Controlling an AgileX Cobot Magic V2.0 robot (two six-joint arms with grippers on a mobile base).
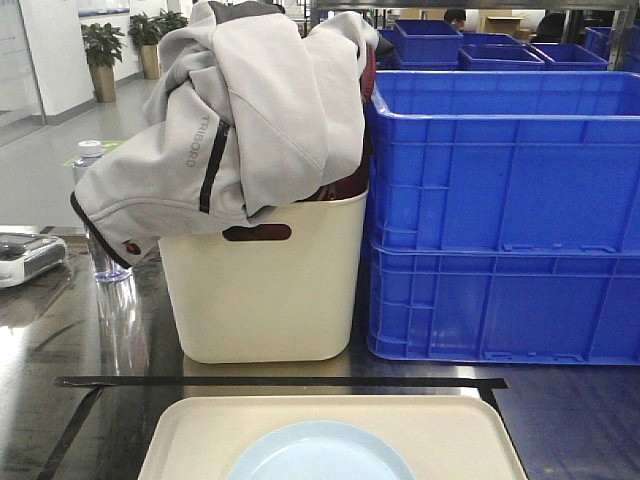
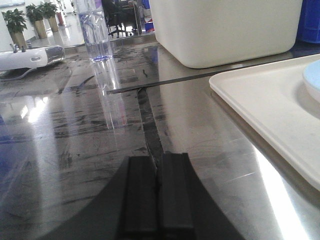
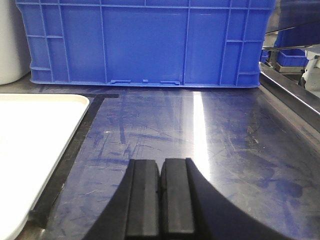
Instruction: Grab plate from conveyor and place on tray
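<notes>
The flat cream-beige rectangular plastic tray with rounded corners and a low raised rim lies on the scratched, shiny steel table, at the near edge of the front view. A smooth pale blue round plate rests already inside it, near the middle, partly cut by the bottom of the picture. The conveyor is in no view.

The left gripper has two black, matte, block-shaped fingers pressed together with nothing between them; it is low over bare steel, and the tray's rim is to its right, apart from it. The right gripper is clenched the same way, empty, over open steel, with the tray's corner to its left.

Strips of black tape run on the table along the tray's far and side edges. Behind the tape stands a tall cream plastic bin with a grey fabric jacket hanging over its top. Just beside it on the right are two stacked ribbed blue plastic crates. A clear plastic bottle stands to the left of the bin, well apart from the tray.
</notes>
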